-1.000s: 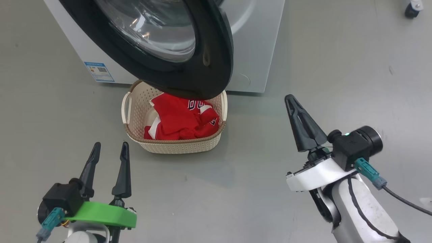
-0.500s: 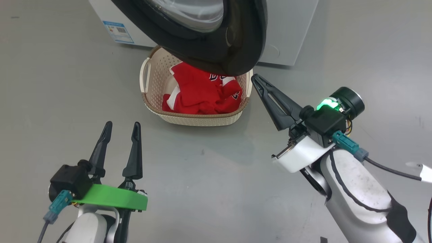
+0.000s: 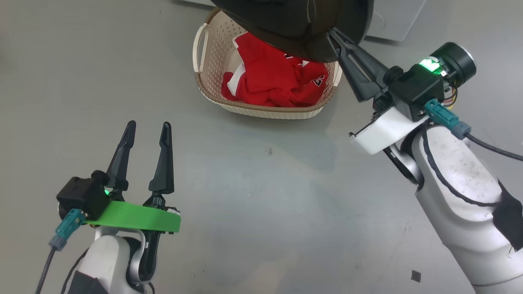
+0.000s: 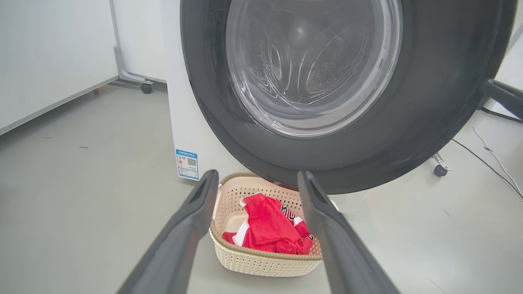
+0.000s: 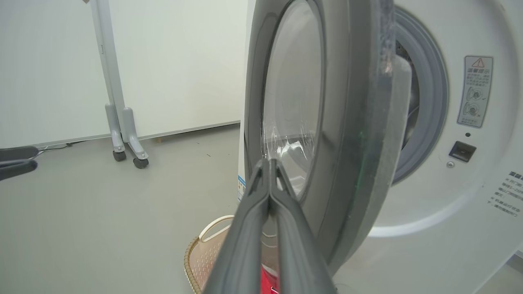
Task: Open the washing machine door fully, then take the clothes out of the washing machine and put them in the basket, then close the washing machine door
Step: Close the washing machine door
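Grey floor (image 3: 261, 183) held the basket (image 3: 265, 111), red jersey (image 3: 269, 79) inside, under the open washing machine door (image 4: 429, 102). Right gripper (image 3: 331, 33), jaws pressed together and empty, sat at its black rim (rigid, hinged; likely best pushed there). Left gripper (image 3: 148, 127) stood spread wide, holding nothing.

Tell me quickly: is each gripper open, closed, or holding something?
Left gripper: open, holding nothing.
Right gripper: closed, holding nothing, tips beside the round black-rimmed glass washing machine door; contact cannot be told.
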{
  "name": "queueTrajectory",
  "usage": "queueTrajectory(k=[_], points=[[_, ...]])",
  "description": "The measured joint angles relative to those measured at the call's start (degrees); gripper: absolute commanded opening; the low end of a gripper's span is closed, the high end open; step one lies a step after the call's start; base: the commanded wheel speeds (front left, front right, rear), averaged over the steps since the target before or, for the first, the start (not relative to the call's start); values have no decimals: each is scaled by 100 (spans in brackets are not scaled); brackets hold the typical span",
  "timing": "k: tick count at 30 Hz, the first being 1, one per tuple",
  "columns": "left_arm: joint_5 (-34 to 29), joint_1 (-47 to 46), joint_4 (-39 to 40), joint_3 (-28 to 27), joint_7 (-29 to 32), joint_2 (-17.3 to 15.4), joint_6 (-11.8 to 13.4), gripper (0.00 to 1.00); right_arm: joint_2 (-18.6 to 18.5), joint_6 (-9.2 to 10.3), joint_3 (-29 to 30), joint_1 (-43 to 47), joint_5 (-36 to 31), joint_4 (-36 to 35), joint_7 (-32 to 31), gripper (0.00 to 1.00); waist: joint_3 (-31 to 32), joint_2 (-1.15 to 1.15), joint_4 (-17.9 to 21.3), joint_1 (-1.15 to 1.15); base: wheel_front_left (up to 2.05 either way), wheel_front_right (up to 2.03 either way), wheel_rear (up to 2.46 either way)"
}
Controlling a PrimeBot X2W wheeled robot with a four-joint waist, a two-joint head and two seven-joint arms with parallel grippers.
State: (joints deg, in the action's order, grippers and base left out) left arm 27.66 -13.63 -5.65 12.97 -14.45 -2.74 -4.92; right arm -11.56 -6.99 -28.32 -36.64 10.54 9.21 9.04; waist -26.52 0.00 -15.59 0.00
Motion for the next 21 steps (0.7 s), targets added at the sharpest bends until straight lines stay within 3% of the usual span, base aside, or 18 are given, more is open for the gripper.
queueTrajectory(k=[21], points=[[0,-400,-199,-21,0,81,-96,100,-212,-49,338,-860,116,610,136,0,-602,0,-235,0,0,0,0]])
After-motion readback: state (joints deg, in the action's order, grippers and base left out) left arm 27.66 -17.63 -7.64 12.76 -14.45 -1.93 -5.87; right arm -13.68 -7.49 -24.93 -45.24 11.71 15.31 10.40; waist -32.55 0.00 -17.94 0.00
